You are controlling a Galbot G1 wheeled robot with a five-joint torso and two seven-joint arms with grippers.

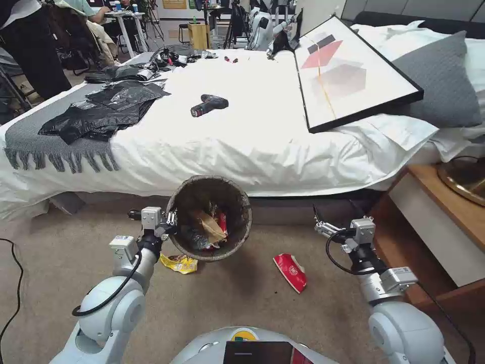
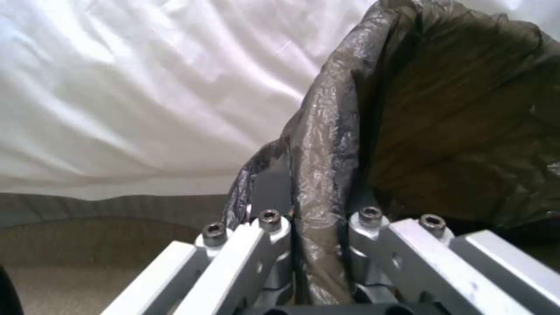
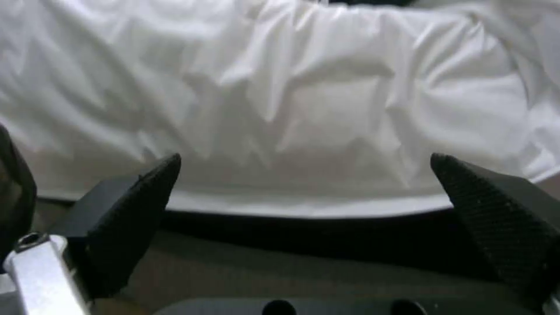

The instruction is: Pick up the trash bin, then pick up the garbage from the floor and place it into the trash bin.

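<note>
The trash bin (image 1: 237,199), lined with a dark bag, hangs tilted toward me just above the floor (image 1: 242,298), with wrappers and a bottle inside. My left gripper (image 1: 171,221) is shut on its left rim; in the left wrist view the bag-covered rim (image 2: 321,175) is pinched between the fingers (image 2: 271,232). A red snack packet (image 1: 290,272) lies on the carpet right of the bin, and a yellow wrapper (image 1: 179,263) lies under the bin's left side. My right gripper (image 1: 318,225) hovers open above the floor, right of the red packet, its black pads (image 3: 131,210) wide apart.
A bed with a white sheet (image 1: 242,141) runs across in front. On it lie black plastic bags (image 1: 96,114), a drill (image 1: 208,104) and a framed picture (image 1: 348,71). A wooden nightstand (image 1: 444,222) stands at the right. A black cable (image 1: 10,288) lies at the left.
</note>
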